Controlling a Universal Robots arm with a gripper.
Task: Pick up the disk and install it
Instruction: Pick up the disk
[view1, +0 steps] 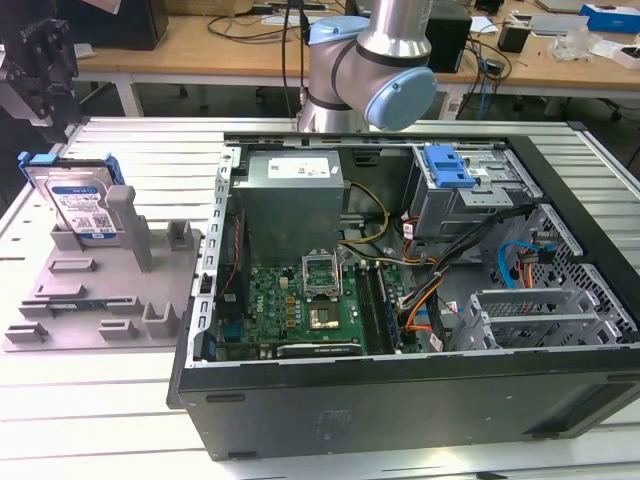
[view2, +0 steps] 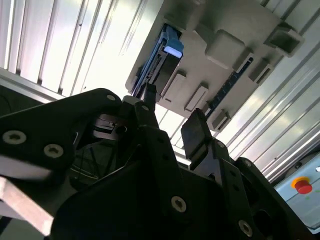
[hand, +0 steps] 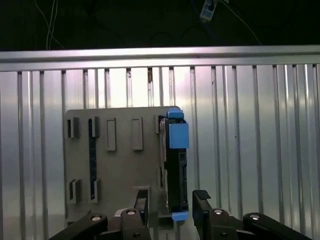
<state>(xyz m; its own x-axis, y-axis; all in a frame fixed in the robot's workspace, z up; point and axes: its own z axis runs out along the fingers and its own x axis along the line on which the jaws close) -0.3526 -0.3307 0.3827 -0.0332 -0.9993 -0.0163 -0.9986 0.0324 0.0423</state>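
The disk (view1: 82, 203) stands on edge in a grey plastic holder (view1: 110, 300) at the exterior view's left. It is silver-grey with a blue-and-white label and a light-blue bracket. My black gripper (view1: 40, 70) hangs above it, well clear of it. In the first wrist view the disk (hand: 176, 160) shows edge-on, with my open gripper (hand: 171, 204) lined up over its near end, one finger to each side. In the second wrist view the open gripper (view2: 172, 122) points toward the disk (view2: 167, 50). Nothing is held.
An open computer case (view1: 400, 400) lies at the centre and the exterior view's right, holding a motherboard (view1: 300, 300), a grey power supply (view1: 292, 200) and a drive bay with a blue latch (view1: 448, 165). The arm's base (view1: 365, 75) stands behind it. The table is ribbed aluminium (view1: 100, 400).
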